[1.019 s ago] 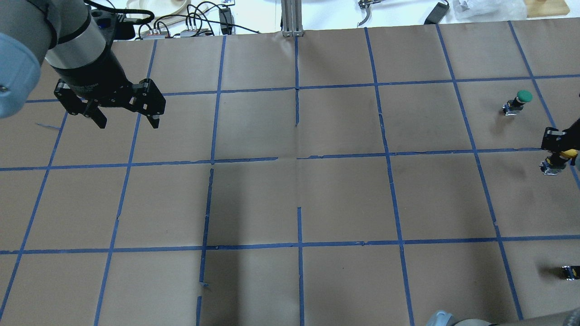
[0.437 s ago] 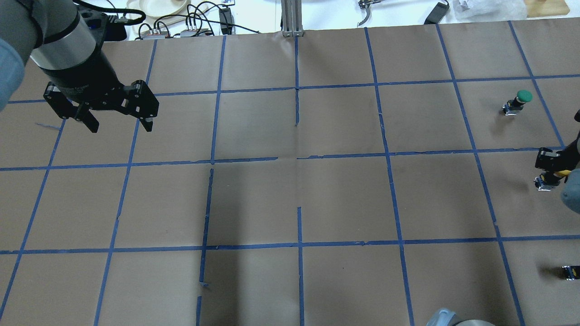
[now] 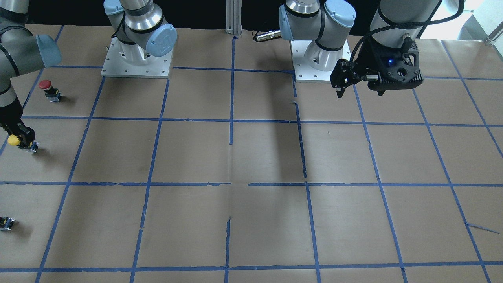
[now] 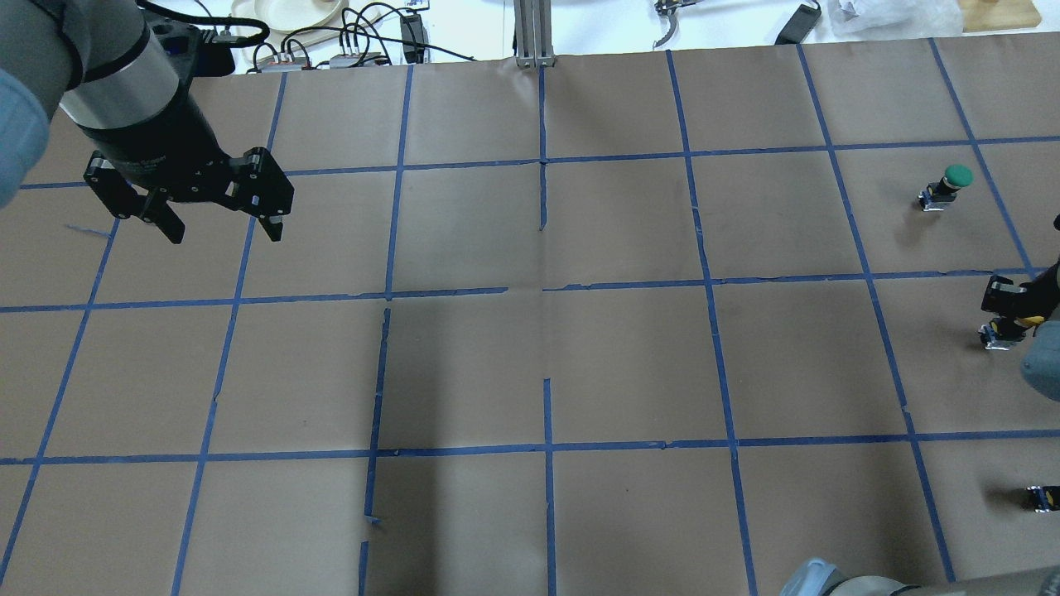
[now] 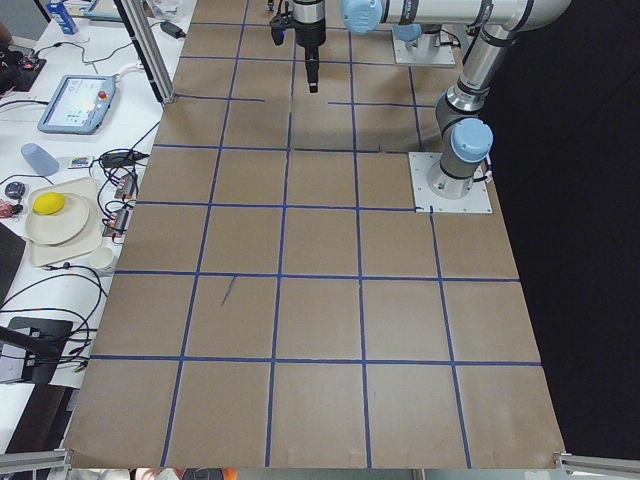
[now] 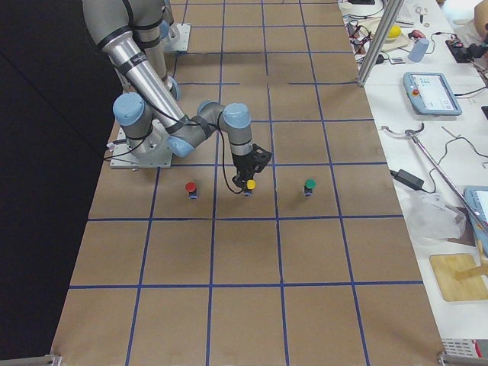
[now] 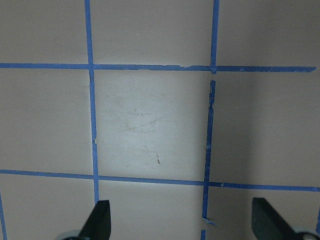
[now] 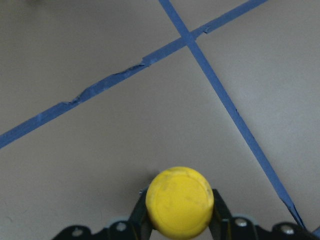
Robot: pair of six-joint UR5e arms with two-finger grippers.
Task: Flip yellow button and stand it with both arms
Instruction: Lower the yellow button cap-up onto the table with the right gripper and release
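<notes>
Brown paper [image 4: 629,364] taped into blue squares covered the bench. Along its right edge, a red button [image 6: 191,187] stood nearest the robot. Next, the right end effector [image 6: 248,176] was clamped on the yellow button [image 8: 180,200], cap up. A green button [image 4: 956,175] stood beyond. The left end effector [image 4: 224,232] hung wide open, empty, high over the near left part of the bench. Past the far edge, cables [image 4: 364,29] lay on a white table [image 4: 613,21].

Bright, even overhead light; soft shadows on table [image 4: 629,372]; glare patch in left wrist view; edges perhaps soft.
</notes>
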